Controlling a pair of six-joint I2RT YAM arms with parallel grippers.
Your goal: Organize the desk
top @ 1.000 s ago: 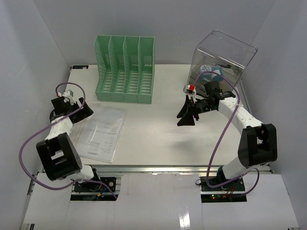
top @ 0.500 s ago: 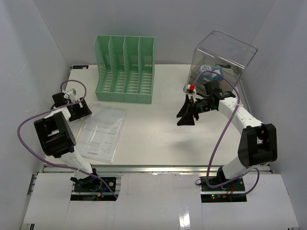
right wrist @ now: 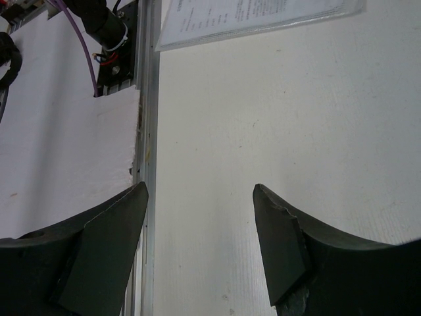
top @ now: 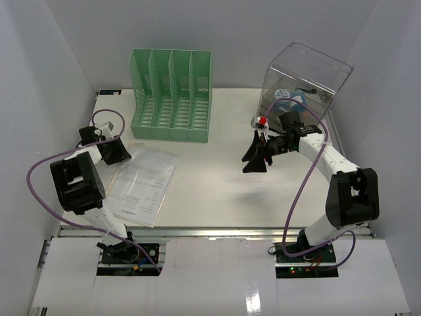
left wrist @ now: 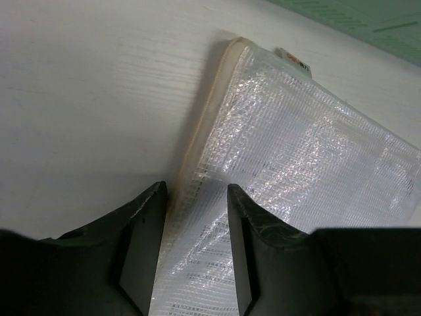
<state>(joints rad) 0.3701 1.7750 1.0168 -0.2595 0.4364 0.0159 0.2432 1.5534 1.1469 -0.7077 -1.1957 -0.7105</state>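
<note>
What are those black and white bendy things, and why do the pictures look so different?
They are two robot arms, a left arm and a right arm, bolted to a white desk. One picture looks down from above. The other two come from small cameras on the wrists, so you see each gripper's black fingers close up. At the back of the desk are a green rack and a clear box, and a see-through pouch of papers lies flat. The left gripper has its fingers either side of the pouch's edge. The right gripper is open over bare desk, holding nothing.
</note>
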